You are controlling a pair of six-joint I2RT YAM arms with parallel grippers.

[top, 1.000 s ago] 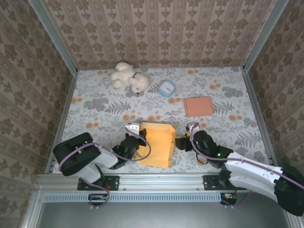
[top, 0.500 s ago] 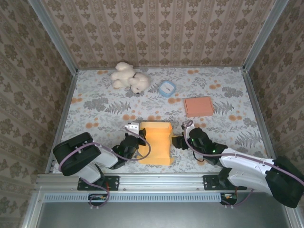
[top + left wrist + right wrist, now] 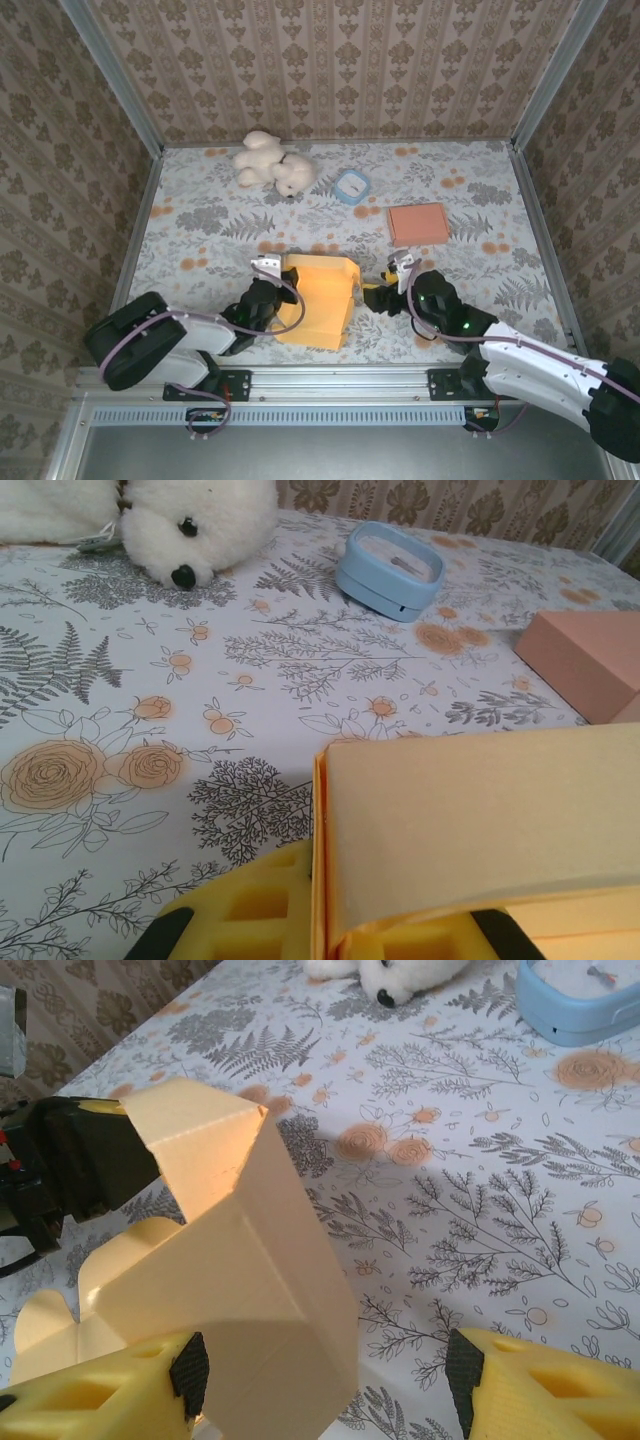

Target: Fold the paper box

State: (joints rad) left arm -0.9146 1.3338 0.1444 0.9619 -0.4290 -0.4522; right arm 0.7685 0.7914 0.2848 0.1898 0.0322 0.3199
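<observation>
Paper box [image 3: 320, 300], left edge hidden inside left end effector [image 3: 280, 293]

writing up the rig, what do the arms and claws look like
Left arm and right arm share a build: glossy white shells, bulky black joints, thin purplish cables alongside. The right arm shows a small green light. The left claw and right claw have yellow fingers with moulded recesses and black pads.

A lab test cell: wallpapered panels [image 3: 330, 60] in aluminium framing [image 3: 113, 72].
</observation>
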